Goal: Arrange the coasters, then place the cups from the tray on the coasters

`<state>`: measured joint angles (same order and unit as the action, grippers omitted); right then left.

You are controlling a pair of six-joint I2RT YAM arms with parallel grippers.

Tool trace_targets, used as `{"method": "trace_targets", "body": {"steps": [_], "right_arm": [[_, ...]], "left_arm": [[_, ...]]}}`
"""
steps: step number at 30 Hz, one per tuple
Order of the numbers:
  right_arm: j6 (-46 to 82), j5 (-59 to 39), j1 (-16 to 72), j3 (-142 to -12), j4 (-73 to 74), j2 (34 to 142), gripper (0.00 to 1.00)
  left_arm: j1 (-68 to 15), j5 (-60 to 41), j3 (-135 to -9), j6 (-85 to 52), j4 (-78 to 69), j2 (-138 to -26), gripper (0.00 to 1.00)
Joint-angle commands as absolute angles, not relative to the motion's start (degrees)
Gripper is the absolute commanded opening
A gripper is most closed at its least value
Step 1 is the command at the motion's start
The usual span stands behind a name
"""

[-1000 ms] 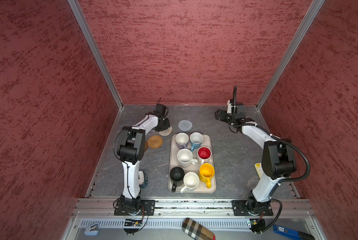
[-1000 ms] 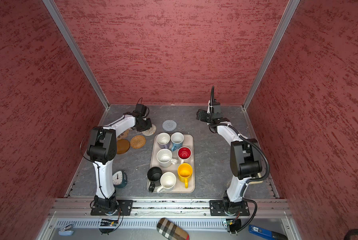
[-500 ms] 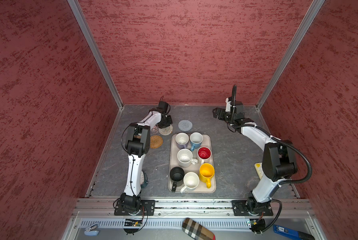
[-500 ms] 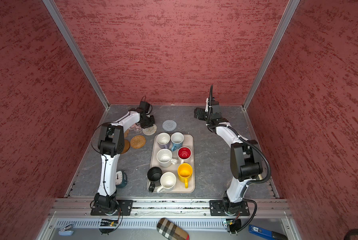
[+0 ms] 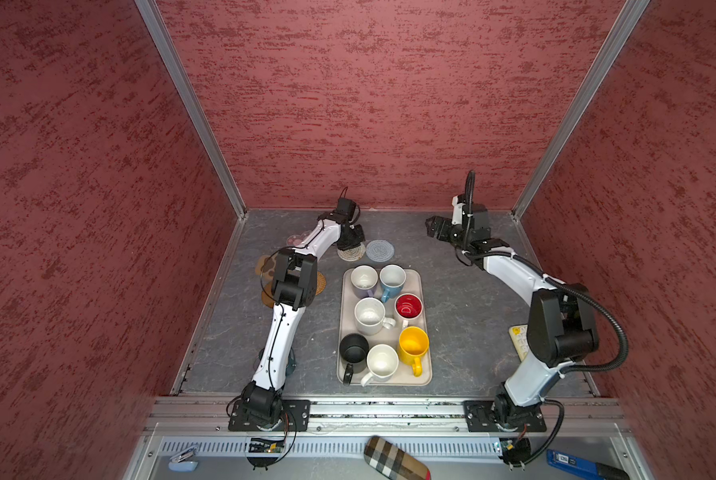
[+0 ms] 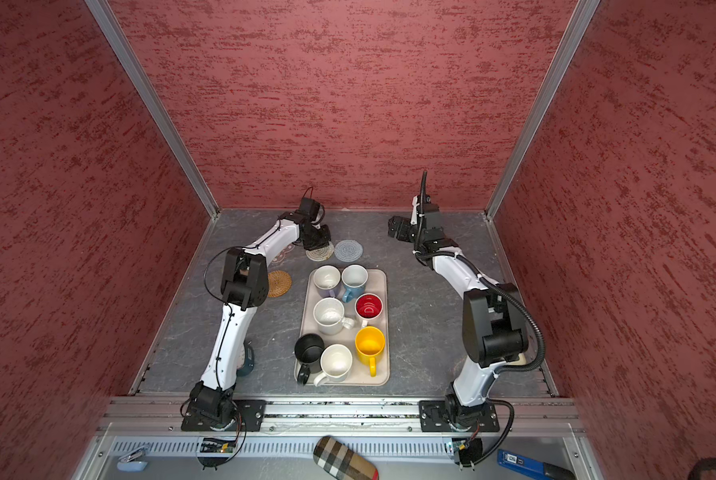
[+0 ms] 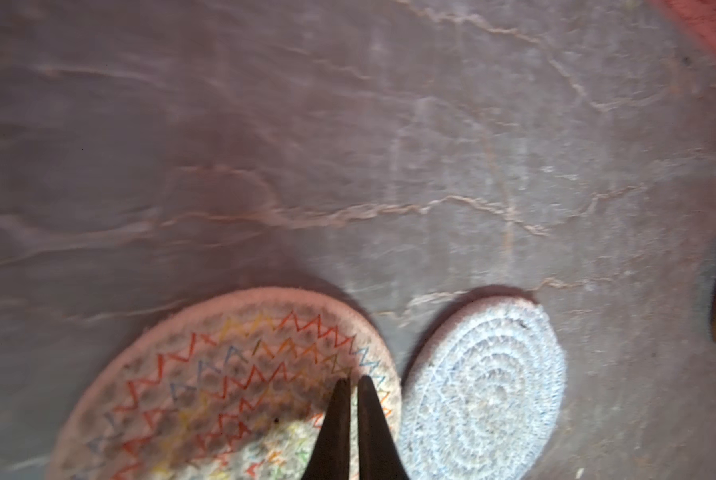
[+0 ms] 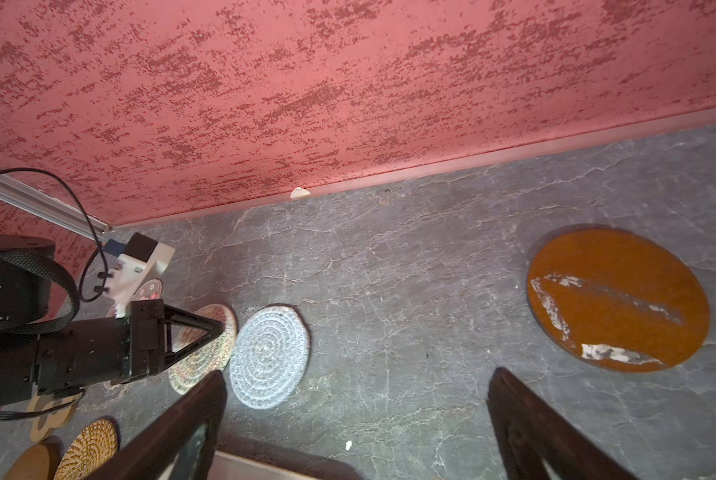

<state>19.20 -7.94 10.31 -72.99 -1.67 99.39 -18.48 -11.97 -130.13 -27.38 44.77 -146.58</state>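
Note:
My left gripper (image 7: pixel 350 380) is shut, its tips down on the whitish woven coaster (image 5: pixel 352 252), which lies close beside the grey-lavender coaster (image 5: pixel 380 250). Behind the left arm lie the pink flower (image 5: pixel 297 240), tan paw (image 5: pixel 264 266), rattan (image 5: pixel 321 283) and brown disc (image 5: pixel 267 300) coasters. Another brown disc (image 8: pixel 618 299) lies at the back right, near my open, empty right gripper (image 8: pixel 357 374), which hovers over bare floor. Several cups stand in the tray (image 5: pixel 426 374), among them yellow (image 5: pixel 413 345), black (image 5: pixel 353 348) and red-inside (image 5: pixel 408 306).
A cream calculator (image 5: pixel 518 340) lies by the right arm's elbow. A small round object (image 5: pixel 291 361) sits behind the left arm's lower link. Red walls close in the back and both sides. A plaid case (image 5: pixel 395 459) lies in front of the rail.
My left arm has stretched farther back and right, and the whitish woven coaster under its tips now lies closer to the grey-lavender one. The right gripper has risen slightly.

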Motion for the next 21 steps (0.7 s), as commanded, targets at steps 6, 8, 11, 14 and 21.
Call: {"method": "trace_targets", "body": {"steps": [6,8,11,14,21], "right_arm": [[20.0,-8.9,10.6,-73.2,-1.0,97.8,0.98],[19.8,-9.3,10.6,-73.5,-1.3,98.1,0.98],[19.0,-10.5,10.6,-75.3,-3.5,99.3,0.98],[18.2,-11.4,10.8,-78.4,-6.4,101.1,0.97],[13.8,-12.9,12.8,-91.2,-19.0,109.4,0.90]], "left_arm": [[-20.3,-16.3,-136.8,-30.6,45.3,-151.5,0.09],[-20.7,-17.3,-138.7,-30.8,45.4,-152.3,0.09],[-20.4,-18.1,-141.1,-31.1,46.2,-152.3,0.12],[-19.5,-18.7,-141.4,-31.1,45.4,-149.5,0.25],[-16.7,-18.2,-143.2,-28.7,46.3,-140.0,0.55]]}}
